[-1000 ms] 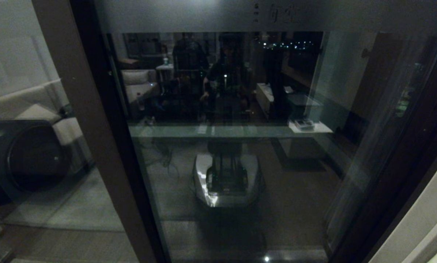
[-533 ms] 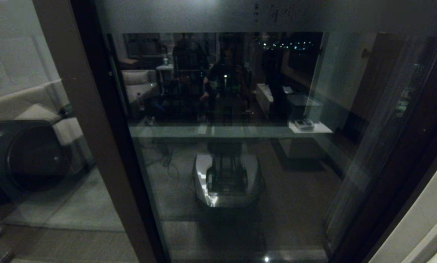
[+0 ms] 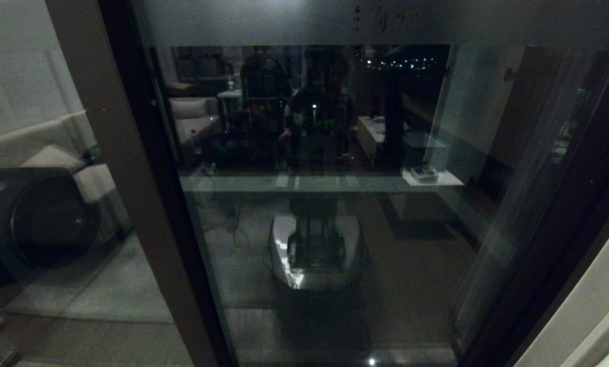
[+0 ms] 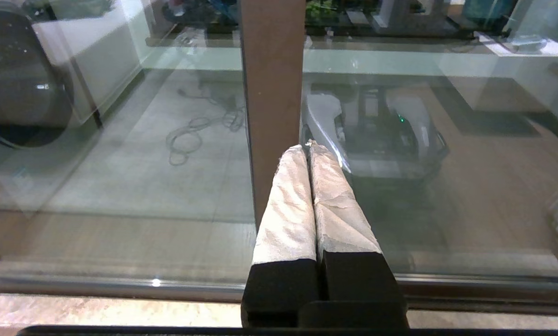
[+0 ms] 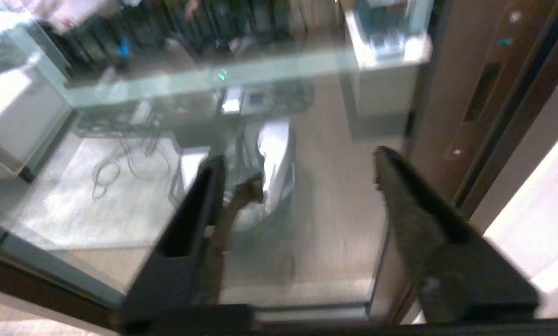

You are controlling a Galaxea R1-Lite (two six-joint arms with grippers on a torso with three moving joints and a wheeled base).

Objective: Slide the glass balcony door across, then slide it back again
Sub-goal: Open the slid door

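The glass balcony door (image 3: 335, 229) fills the head view, with a frosted band (image 3: 284, 20) across its top and a dark brown frame. A slim black recessed handle (image 5: 482, 91) sits in the door's right stile (image 3: 554, 229). My right gripper (image 5: 298, 156) is open close to the glass (image 5: 307, 116), with the handle off to one side of it and nothing between its fingers. My left gripper (image 4: 307, 147) is shut and empty, its white-wrapped fingertips just in front of a brown upright (image 4: 271, 70) at the door's left edge. Neither gripper shows in the head view.
Left of the brown upright (image 3: 121, 178), a second glass panel shows a dark round-fronted machine (image 3: 44, 219). A pale wall (image 3: 589, 316) stands right of the door frame. The floor track (image 4: 120, 284) runs below the glass. My own base is reflected in the pane (image 3: 314, 250).
The door and its frame stay in place. Only a dark upright shape reflected in the glass has shifted slightly to the right.
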